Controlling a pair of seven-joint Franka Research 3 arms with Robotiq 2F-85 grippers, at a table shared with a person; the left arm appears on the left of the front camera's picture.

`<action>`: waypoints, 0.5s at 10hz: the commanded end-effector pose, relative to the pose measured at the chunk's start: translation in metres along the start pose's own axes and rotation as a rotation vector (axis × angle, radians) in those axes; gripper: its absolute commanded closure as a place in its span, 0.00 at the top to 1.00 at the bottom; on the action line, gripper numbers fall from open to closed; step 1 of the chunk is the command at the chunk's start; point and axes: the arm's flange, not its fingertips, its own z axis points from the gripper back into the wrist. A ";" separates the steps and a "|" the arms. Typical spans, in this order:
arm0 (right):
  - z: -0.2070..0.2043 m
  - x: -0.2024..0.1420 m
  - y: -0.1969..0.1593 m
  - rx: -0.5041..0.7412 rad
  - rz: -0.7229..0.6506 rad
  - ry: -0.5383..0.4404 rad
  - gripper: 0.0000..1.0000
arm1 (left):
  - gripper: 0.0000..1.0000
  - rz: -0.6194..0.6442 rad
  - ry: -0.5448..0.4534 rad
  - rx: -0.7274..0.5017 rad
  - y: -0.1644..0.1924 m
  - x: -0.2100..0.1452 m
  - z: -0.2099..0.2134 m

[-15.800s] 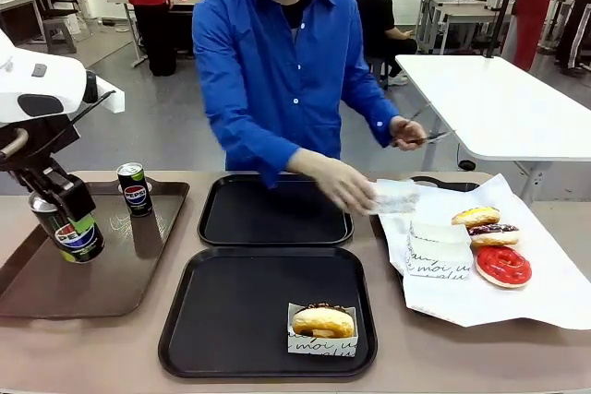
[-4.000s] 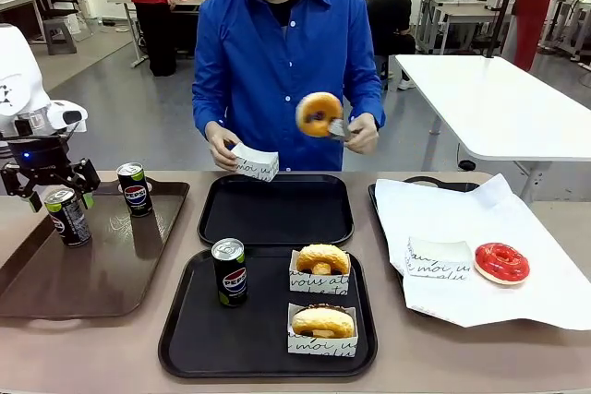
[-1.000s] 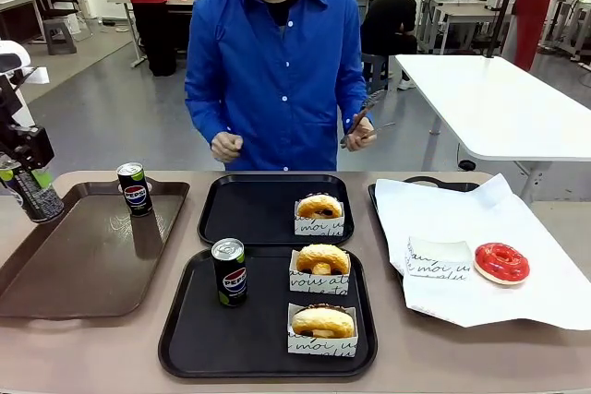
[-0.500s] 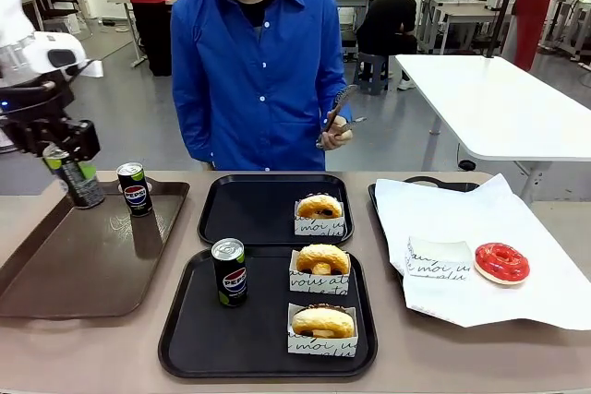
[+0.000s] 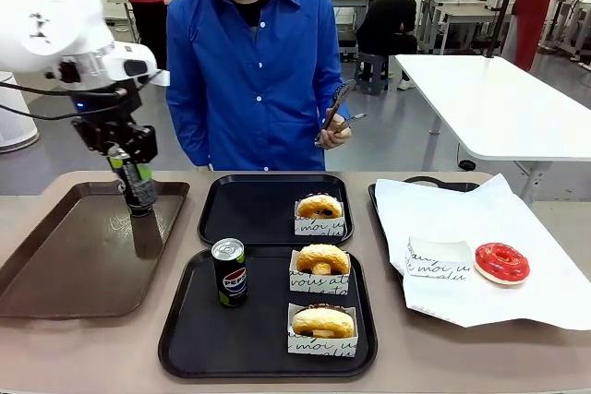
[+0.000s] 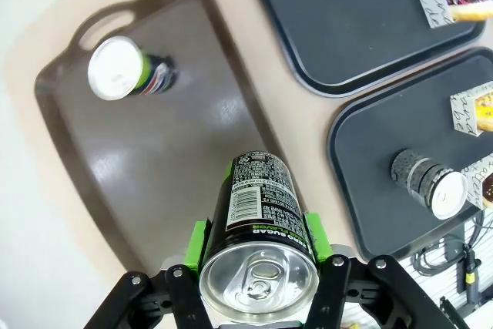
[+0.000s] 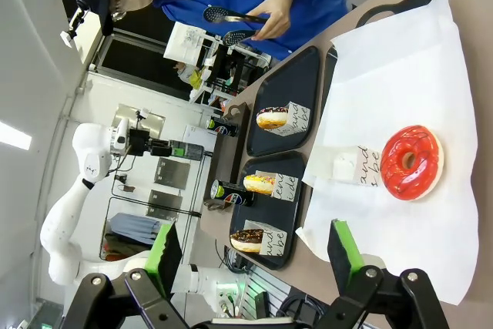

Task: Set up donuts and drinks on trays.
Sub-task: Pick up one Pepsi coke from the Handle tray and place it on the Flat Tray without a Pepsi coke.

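Note:
My left gripper (image 5: pixel 127 168) (image 6: pixel 258 235) is shut on a black Pepsi can (image 5: pixel 138 186) (image 6: pixel 258 198), hanging tilted over the far right corner of the brown tray (image 5: pixel 65 269). Another can (image 6: pixel 119 76) stands on that brown tray near its handle. The near black tray (image 5: pixel 189 334) carries one upright can (image 5: pixel 228 271) and two sleeved donuts (image 5: pixel 322 263) (image 5: pixel 322 325). A single sleeved donut (image 5: pixel 319 212) sits on the far black tray (image 5: pixel 245 219). In the right wrist view my right gripper (image 7: pixel 254 263) stands open with nothing between its fingers.
White paper (image 5: pixel 536 297) at the right holds a red-glazed donut (image 5: pixel 502 263) and an empty sleeve (image 5: pixel 437 258). The person in a blue shirt stands at the far side holding tongs (image 5: pixel 336 110) at chest height. Bare tabletop lies along the front edge.
My left arm has carried the can from the far left edge rightward to above the brown tray's far right corner. The person's hand with the tongs has stayed in about the same place.

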 end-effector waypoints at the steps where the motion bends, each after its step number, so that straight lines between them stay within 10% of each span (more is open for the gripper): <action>1: 0.000 0.001 -0.001 0.018 0.013 -0.008 1.00 | 0.58 -0.071 0.005 0.008 -0.015 0.024 -0.007; 5: 0.000 0.001 -0.001 0.018 0.013 -0.008 1.00 | 0.58 -0.205 0.044 -0.072 -0.038 0.067 -0.052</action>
